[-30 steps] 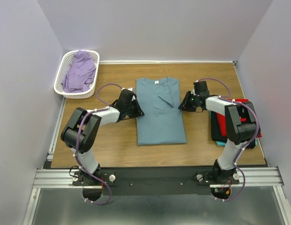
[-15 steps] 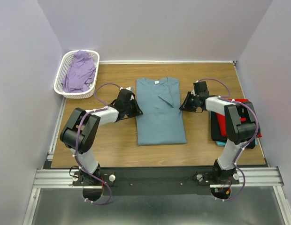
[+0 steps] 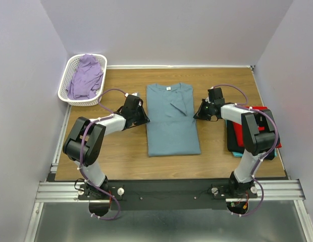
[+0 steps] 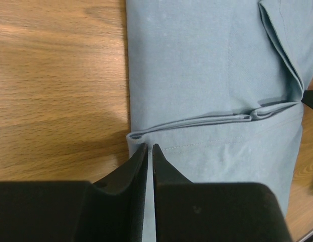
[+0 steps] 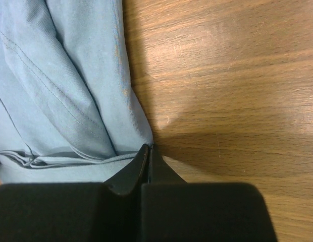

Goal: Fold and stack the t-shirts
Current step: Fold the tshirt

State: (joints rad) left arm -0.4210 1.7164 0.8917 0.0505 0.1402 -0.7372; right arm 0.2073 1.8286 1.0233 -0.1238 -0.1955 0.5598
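Now | basket (image 3: 62,88): purple cloth (image 3: 86,76) | left claw (image 4: 150,147) pinching blue-grey shirt (image 3: 171,128) | right claw (image 5: 148,149) closed

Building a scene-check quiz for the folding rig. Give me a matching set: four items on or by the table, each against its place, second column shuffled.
Items
1. blue-grey t-shirt
2. purple cloth
3. red t-shirt
4. white basket

Places
A. far-left corner of the table
B. lying flat in the middle
C. at the right edge
D. piled inside the lattice container

Pairs: 1-B, 2-D, 3-C, 4-A
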